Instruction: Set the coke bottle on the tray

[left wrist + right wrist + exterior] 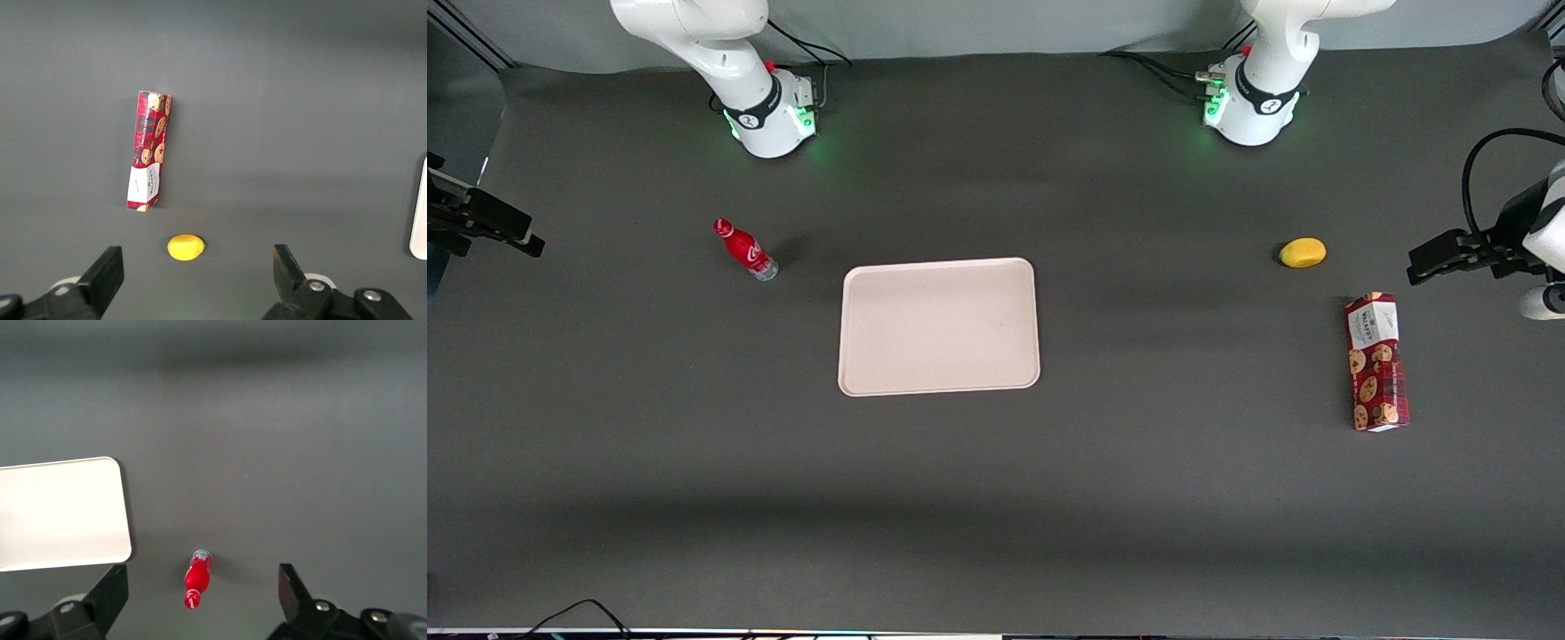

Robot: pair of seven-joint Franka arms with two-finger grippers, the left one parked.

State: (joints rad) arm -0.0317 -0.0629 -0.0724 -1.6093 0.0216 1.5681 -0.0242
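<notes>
The coke bottle (745, 250), small and red with a red cap and clear base, stands on the dark table toward the working arm's end, apart from the tray. The pale pinkish-cream tray (938, 325) lies flat in the middle of the table with nothing on it. My right gripper (520, 238) hangs at the working arm's end of the table, well away from the bottle and raised above the surface. In the right wrist view the gripper (203, 572) is open, its black fingers (110, 590) spread wide with nothing between them; the bottle (198, 577) and a tray corner (60, 513) lie far below.
A yellow lemon-like fruit (1303, 252) and a red cookie box (1376, 362) lie toward the parked arm's end. Both arm bases (769, 116) stand at the table's edge farthest from the front camera.
</notes>
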